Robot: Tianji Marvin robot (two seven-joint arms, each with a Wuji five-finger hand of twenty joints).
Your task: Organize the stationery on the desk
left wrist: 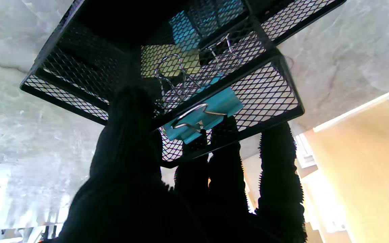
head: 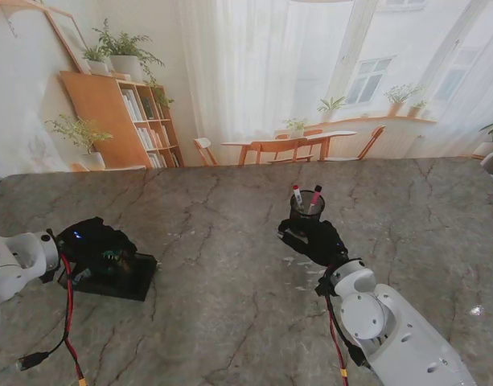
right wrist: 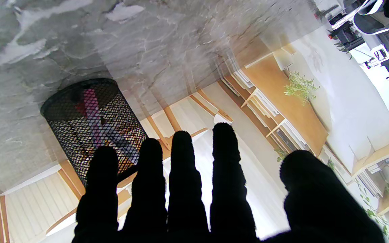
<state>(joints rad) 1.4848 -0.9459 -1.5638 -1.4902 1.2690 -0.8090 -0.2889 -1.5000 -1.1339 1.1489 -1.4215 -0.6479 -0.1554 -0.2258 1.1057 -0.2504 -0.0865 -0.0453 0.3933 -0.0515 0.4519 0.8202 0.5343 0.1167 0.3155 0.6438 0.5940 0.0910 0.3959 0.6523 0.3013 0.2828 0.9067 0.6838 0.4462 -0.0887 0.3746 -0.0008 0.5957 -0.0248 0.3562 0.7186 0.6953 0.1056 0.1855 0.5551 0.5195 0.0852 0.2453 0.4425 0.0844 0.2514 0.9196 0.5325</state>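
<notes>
Looking down from the stand, the left robot hand [head: 97, 245] covers the black mesh tray [head: 133, 281] on the bench [head: 222, 233]; the right robot hand [head: 314, 240] sits just nearer to me than the mesh pen cup [head: 306, 207]. Left wrist view: fingers [left wrist: 194, 145] grip the tray's wall, a teal binder clip [left wrist: 203, 114] inside the tray. Right wrist view: fingers [right wrist: 184, 175] spread, empty, beside the cup [right wrist: 93, 125].

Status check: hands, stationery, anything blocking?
Left robot hand over mesh tray, teal binder clip inside it. Right robot hand open beside pen cup. Nothing blocking.
</notes>
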